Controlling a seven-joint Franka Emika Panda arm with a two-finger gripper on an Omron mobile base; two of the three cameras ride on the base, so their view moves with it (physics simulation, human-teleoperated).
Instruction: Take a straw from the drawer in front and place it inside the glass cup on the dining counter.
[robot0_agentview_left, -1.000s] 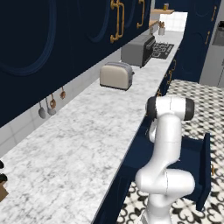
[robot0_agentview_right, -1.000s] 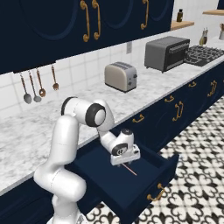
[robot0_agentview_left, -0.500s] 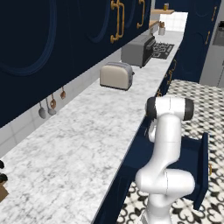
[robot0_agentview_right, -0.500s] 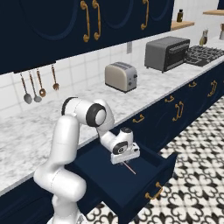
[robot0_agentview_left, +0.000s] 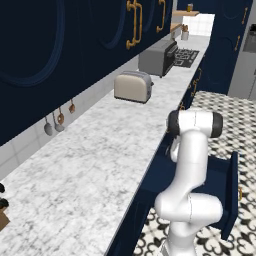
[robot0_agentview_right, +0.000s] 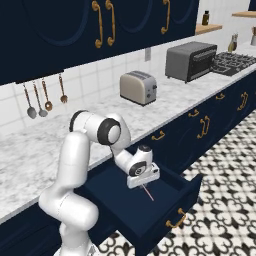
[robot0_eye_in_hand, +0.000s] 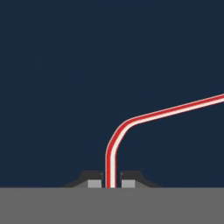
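Fingertips (robot0_eye_in_hand: 94, 183) of the gripper (robot0_eye_in_hand: 111, 183) pinch the straw (robot0_eye_in_hand: 114, 144), which lies low in the open drawer (robot0_agentview_right: 172, 200). Over the last second the hand has barely shifted, so the grasp looks settled; lifting comes next, probably.

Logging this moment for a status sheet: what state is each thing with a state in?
Wide navy-blue drawer: pulled open.
Thin red-pink straw: between the fingertips, bent, inside the drawer.
Two-finger gripper: shut on the straw.
Navy upper cabinet doors with brass handles: closed.
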